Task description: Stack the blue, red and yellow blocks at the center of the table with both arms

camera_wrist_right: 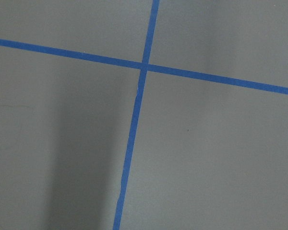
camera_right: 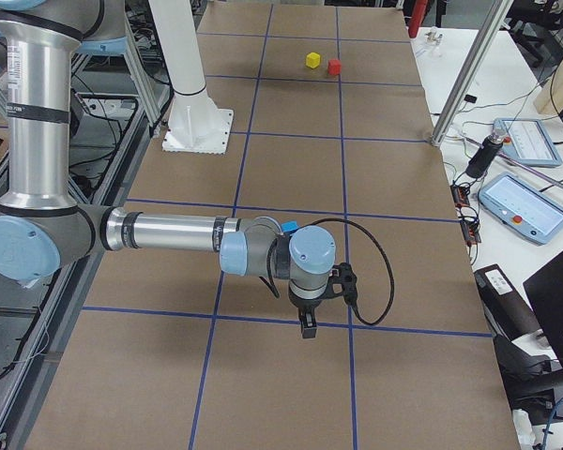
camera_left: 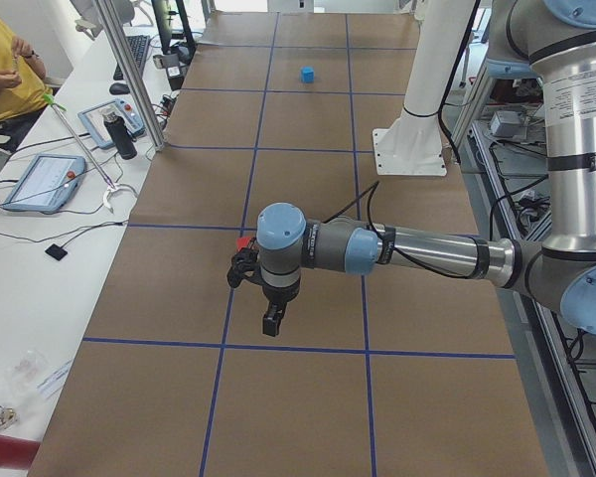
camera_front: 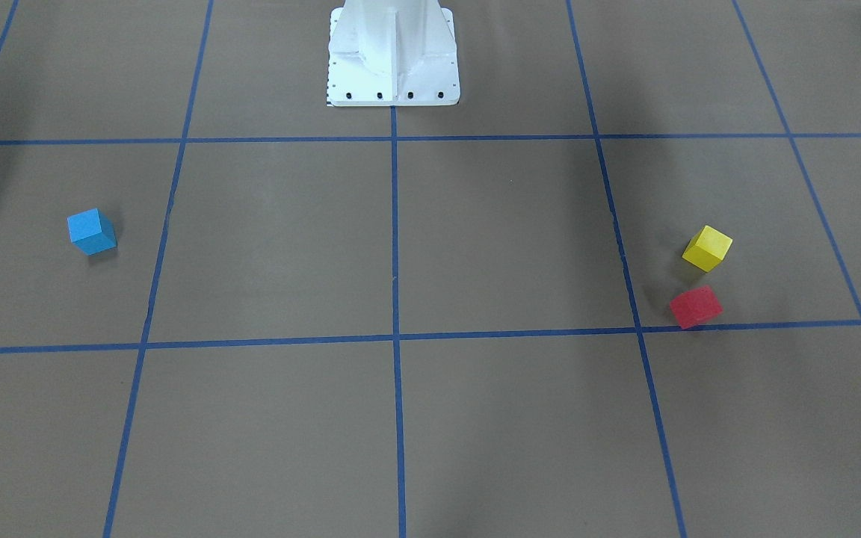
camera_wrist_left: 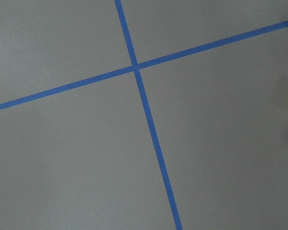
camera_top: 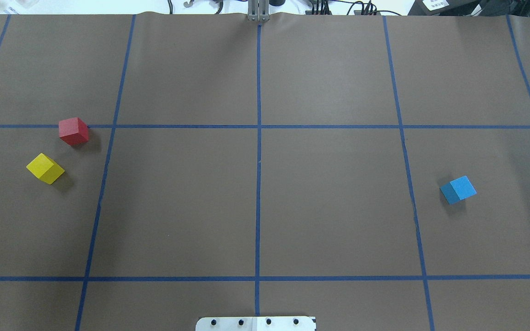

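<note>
Two pincers hang over the worktop [camera_top: 329, 207], fingers pointing down. The left pincer [camera_left: 271, 323] and the right pincer [camera_right: 307, 325] show only in the side views, and their jaws are apart. Each wrist camera looks down on bare brown surface and a crossing of tape lines [camera_wrist_right: 145, 66]. A sliver of yellow sits at the edge of the left wrist view.

Beyond them, the left arm [camera_left: 417, 253] and right arm [camera_right: 169, 232] reach out low across the worktop from either side of the white pedestal [camera_front: 393, 60]. Nothing is stacked yet. The blue block [camera_top: 458, 189] lies alone on the robot's right. The red block [camera_top: 73, 131] and yellow block [camera_top: 45, 168] lie near each other but apart on its left, with the red one right at a tape line.

The step in hand looks like the first pick. All three cubes sit turned against the grid, so each wrist should rotate until its fingers face two flat sides rather than corners. The red and yellow cubes are close, so the left pincer should come straight down with the neighbour outside its fingers' path. The right arm is the natural one for blue.

The arms should take turns at the middle line [camera_top: 258, 193] to avoid meeting. Each cube should be lowered squarely and released only once it rests flat.
</note>
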`<act>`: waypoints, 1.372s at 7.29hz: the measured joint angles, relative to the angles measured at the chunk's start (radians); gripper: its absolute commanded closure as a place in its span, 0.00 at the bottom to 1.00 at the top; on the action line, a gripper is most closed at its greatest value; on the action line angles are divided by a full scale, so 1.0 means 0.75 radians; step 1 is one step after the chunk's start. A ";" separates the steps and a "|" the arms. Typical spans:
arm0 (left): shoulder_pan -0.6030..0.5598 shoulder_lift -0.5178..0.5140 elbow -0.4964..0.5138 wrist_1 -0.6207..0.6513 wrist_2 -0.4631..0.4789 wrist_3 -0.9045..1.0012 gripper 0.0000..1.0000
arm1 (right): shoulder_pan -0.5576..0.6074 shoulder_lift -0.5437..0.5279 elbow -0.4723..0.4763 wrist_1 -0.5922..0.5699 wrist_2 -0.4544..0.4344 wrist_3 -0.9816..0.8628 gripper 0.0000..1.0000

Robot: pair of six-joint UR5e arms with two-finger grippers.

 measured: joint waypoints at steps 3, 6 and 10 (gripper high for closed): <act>-0.001 0.001 -0.009 0.009 -0.066 -0.004 0.00 | 0.000 0.003 0.024 0.001 0.000 0.000 0.00; -0.003 -0.031 -0.017 0.005 -0.084 -0.009 0.00 | -0.002 0.018 0.076 0.033 -0.006 0.007 0.00; -0.015 -0.206 -0.014 -0.013 -0.077 -0.012 0.00 | -0.003 0.033 0.067 0.239 0.057 0.017 0.00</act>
